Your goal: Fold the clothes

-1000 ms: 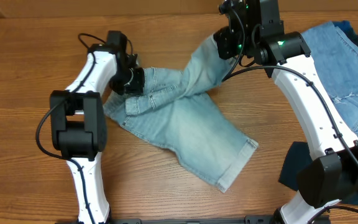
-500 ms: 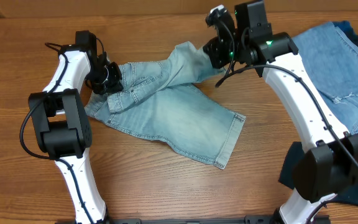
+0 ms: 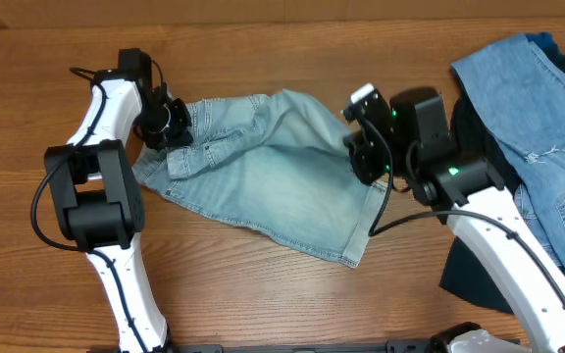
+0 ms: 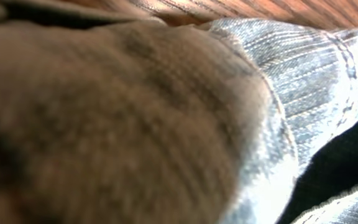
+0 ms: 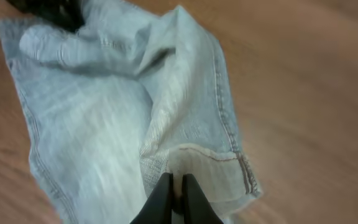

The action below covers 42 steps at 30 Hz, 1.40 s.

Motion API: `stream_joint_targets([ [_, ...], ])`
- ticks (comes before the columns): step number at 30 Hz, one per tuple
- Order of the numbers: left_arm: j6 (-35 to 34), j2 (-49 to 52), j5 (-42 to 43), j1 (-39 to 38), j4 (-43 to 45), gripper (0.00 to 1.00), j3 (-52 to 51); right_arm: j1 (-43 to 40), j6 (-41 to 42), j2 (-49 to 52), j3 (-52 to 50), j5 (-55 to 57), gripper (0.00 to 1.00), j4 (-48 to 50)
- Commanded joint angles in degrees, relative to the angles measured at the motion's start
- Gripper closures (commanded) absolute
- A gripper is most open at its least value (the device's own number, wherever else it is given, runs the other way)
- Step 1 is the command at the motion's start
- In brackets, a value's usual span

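I see the pale denim shorts [image 3: 273, 191] lying spread across the middle of the counter [image 3: 263, 304], with the medium-blue ripped jeans [image 3: 547, 118] heaped at the far right edge and dark navy cloth [image 3: 462, 270] near them at the lower right. My right end effector [image 5: 174, 186] is pressed together on the stitched hem of one leg, at the shorts' right side. My left end effector [image 3: 170, 123] sits at the waistband end on the left, clamped shut, though blurred denim fills its wrist view.
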Motion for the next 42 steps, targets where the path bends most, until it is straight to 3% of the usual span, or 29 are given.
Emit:
stream_joint_targets([
  [1,-1.22,6.40,-12.90,2.60,-1.95,0.96,-3.91,-0.02,-0.85,-1.27,-3.87,-1.29,0.96,-3.65],
  [12,-1.20,6.40,-12.90,2.60,-0.85,0.96,-3.91,3.93,4.44,-1.27,-8.87,17.57,0.96,-6.05],
  [13,-1.18,6.40,-12.90,2.60,-0.85,0.96,-3.91,3.93,4.44,-1.27,-8.87,16.31,0.85,-6.97],
  [14,-1.16,6.40,-12.90,2.60,-0.85,0.96,-3.91,3.93,4.46,-1.27,-8.87,14.88,0.33,-8.13],
  [15,-0.90,6.40,-12.87,2.60,-0.87,0.96,-3.91,3.93,7.04,-1.27,-8.74,14.84,0.00,-9.51],
  [18,0.07,6.40,-12.85,2.60,-1.09,0.96,-3.91,3.15,18.18,-1.49,-4.63,15.02,0.00,-13.46],
  [21,1.29,6.40,-12.83,2.60,-1.81,0.96,-3.91,2.62,21.14,-3.02,3.39,14.43,0.00,-13.94],
  [25,1.84,6.40,-12.83,2.60,-2.40,0.96,-3.91,2.47,21.00,-2.08,5.60,0.35,0.00,-3.87],
  [28,1.84,6.40,-12.83,2.60,-2.47,0.96,-3.91,2.47,16.65,6.75,4.57,-0.70,0.00,-3.32],
  [31,1.84,6.40,-12.85,2.60,-3.21,0.96,-3.91,1.44,12.79,18.10,4.57,0.85,0.07,6.43],
  [35,1.84,6.40,-12.85,2.60,-3.28,0.96,-3.91,-1.07,9.01,26.25,4.59,-4.42,0.23,17.49],
  [42,1.84,6.40,-12.83,2.62,-3.45,0.96,-3.91,-1.88,8.37,33.33,4.59,-12.48,0.27,26.03],
])
